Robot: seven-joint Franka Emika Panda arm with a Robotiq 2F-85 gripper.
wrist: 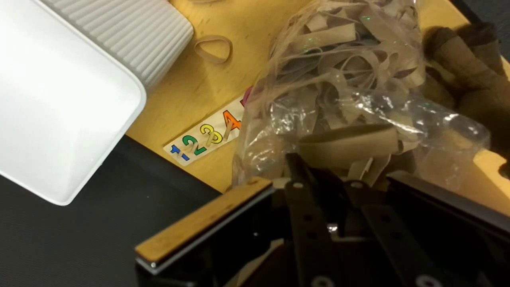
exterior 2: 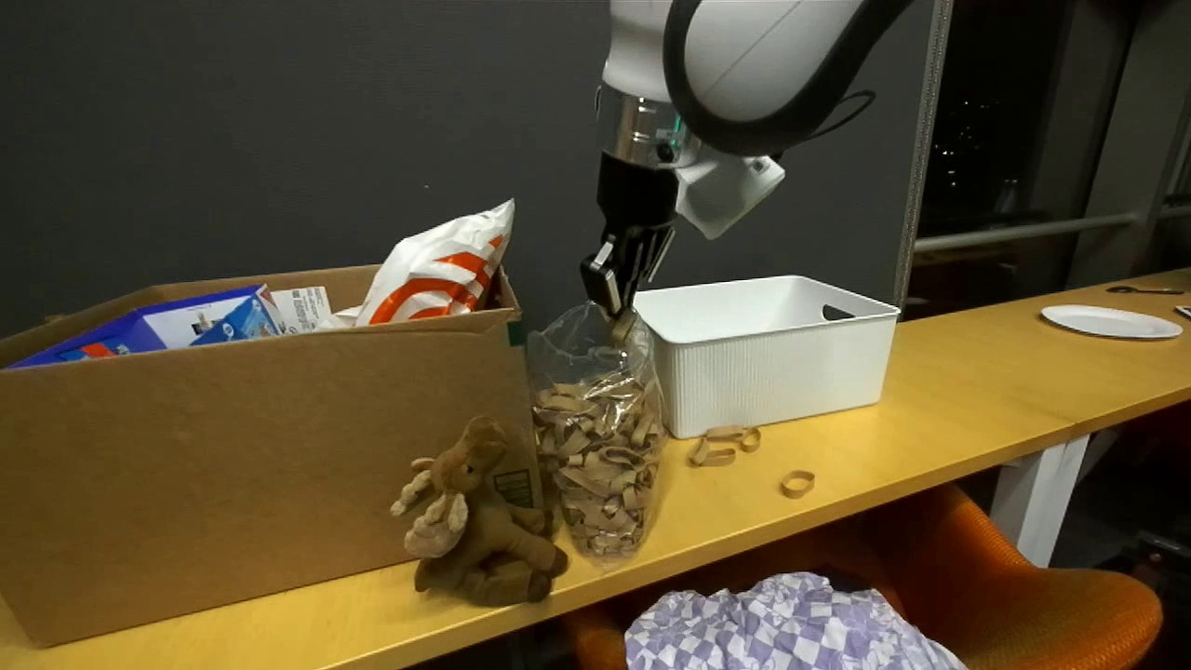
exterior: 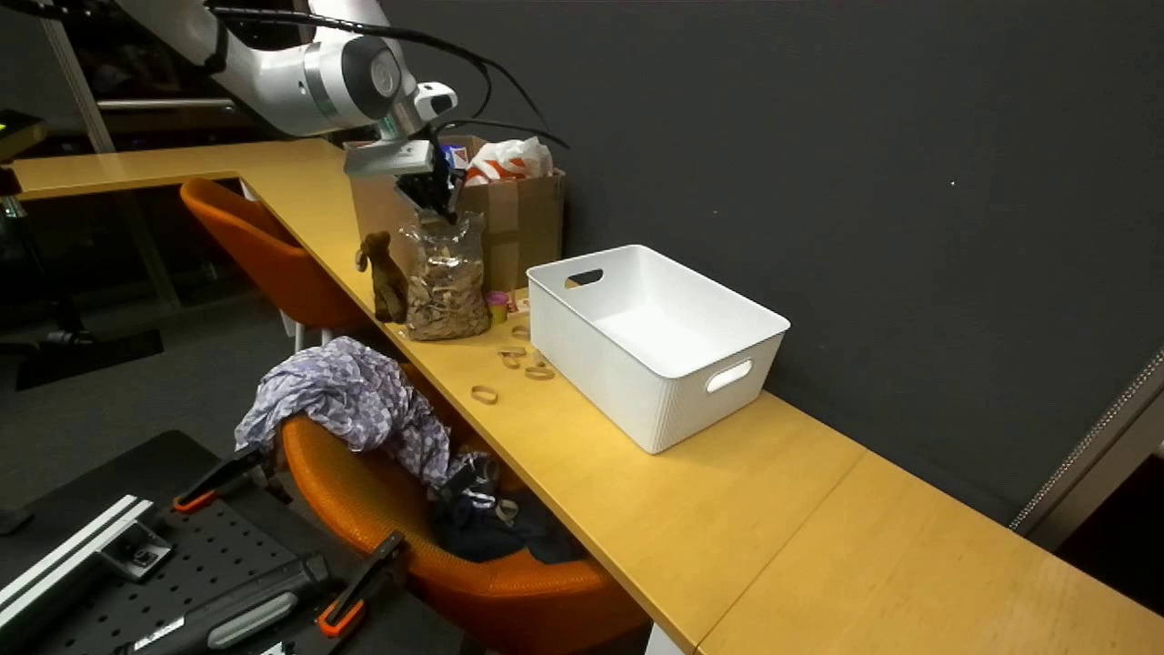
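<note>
Fingers of mine pinch a tan band at the mouth of the clear bag, which stands on the tabletop holding many such bands. Just beside the bag I see a brown plush animal and a cardboard box. Across the bag from the box are loose bands, a white bin and, well apart, a white plate.

loc: office-like lab | long desk | orng. chairs | dk. divider | clamps + perf. blk. plate
</note>
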